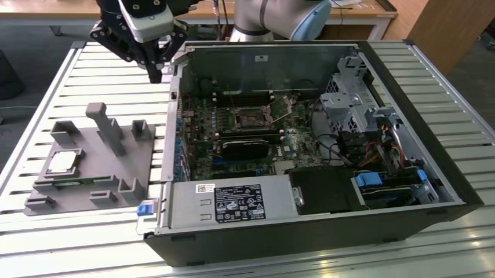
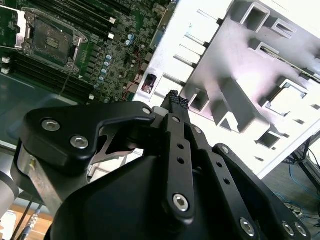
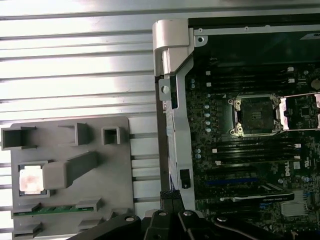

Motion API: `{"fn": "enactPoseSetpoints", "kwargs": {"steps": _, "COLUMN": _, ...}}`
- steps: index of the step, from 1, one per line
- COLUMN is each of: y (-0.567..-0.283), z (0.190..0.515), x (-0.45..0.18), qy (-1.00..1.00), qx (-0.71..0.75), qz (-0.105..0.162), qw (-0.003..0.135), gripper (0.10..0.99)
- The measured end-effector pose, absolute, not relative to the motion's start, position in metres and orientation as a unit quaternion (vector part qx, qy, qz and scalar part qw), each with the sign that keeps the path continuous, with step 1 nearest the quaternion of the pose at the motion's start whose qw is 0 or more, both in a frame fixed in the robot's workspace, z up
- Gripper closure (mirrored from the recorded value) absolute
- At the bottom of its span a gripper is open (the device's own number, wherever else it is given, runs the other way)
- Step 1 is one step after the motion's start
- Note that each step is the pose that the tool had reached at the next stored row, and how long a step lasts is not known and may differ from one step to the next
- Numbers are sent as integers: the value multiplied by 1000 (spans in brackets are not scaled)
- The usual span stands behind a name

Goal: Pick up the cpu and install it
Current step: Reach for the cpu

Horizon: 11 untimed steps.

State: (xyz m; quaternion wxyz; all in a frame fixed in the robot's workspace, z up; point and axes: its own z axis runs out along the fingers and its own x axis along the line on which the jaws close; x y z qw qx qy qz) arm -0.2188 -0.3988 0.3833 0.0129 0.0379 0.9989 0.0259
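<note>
The cpu [image 1: 64, 162] [image 3: 31, 180], a small silvery square chip, lies flat in a recess of the grey fixture tray [image 1: 116, 174] [image 3: 115, 150] at the exterior view's left. My gripper [image 1: 155, 74] [image 2: 174, 97] [image 3: 171, 194] hangs above the slatted table, beside the far left corner of the open computer case [image 1: 178, 191]. It is well apart from the cpu, its fingers are shut together and hold nothing. Inside the case, the motherboard's black-framed socket [image 1: 251, 119] [image 2: 50, 42] [image 3: 255, 116] stands open with its metal lid [image 3: 300, 112] swung aside.
The tray carries upright pegs [image 1: 104, 124] and a green memory stick [image 3: 55, 210] along one edge. The case holds a power supply [image 1: 232, 202], a drive cage [image 1: 348, 98] and loose cables [image 1: 386, 150]. The table stretches well past the case to the right.
</note>
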Motion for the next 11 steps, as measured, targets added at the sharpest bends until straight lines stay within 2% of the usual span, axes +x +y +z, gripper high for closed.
{"fn": "enactPoseSetpoints", "kwargs": {"steps": 11, "y": -399, "z": 383, "x": -221, "qy": 999, "qx": 38, "qz": 26, "qw": 13, "gripper": 980}}
